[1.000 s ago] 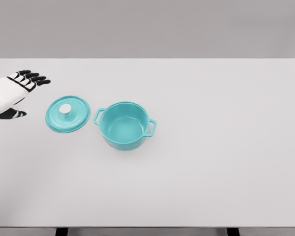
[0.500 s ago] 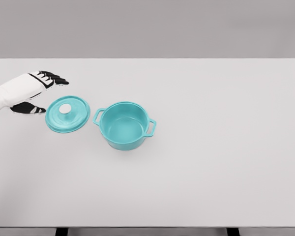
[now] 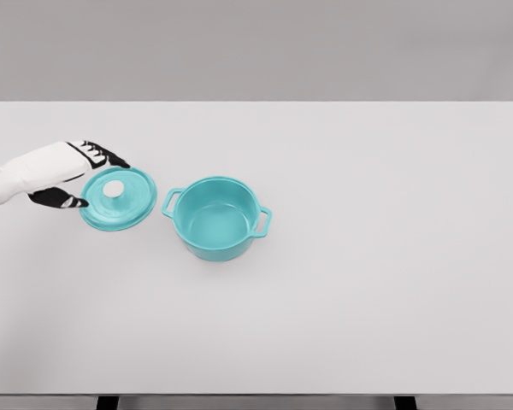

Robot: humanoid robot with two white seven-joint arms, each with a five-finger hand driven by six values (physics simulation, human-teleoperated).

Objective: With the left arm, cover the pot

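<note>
A teal pot [image 3: 216, 217] with two side handles stands uncovered on the white table [image 3: 368, 256], left of the middle. Its teal lid [image 3: 118, 198], with a pale round knob, lies flat on the table just left of the pot. My left hand [image 3: 94, 178] reaches in from the left edge and hovers at the lid's left rim, fingers spread above its far edge and thumb near its near-left edge. It holds nothing. The right arm is out of sight.
My left hand has travelled rightward from the table's left edge until its fingertips reach the lid's rim. Pot and lid have stayed put.
</note>
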